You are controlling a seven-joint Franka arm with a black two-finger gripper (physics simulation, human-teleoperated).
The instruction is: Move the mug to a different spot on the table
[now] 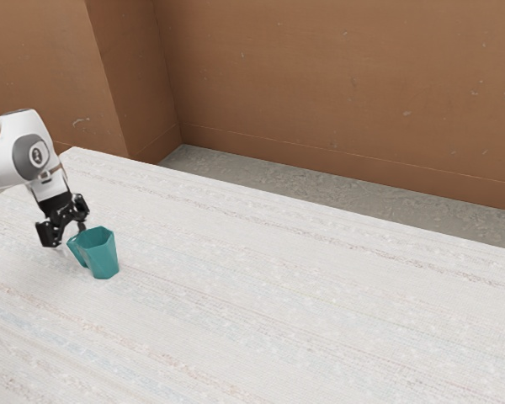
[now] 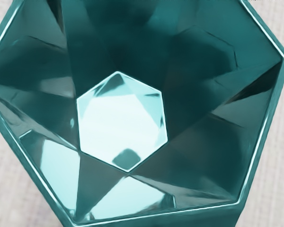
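1. Brown walls [image 1: 337,76] and a strip of grey floor [image 1: 362,198] back a pale, streaked table [image 1: 303,295]
2. At the exterior view's left, the gripper [image 1: 74,229] hangs at the rim of the mug [image 1: 98,252]; I cannot tell whether it is clenched on that rim or released
3. Teal and six-sided, the mug stands upright and seems to rest on the table; the wrist view looks straight down into its hollow
4. This looks like the grasp or first lift: a firm hold on the wall, then a straight rise, should keep the mug from swinging
5. Open table toward the exterior view's right suits a flat, gentle set-down
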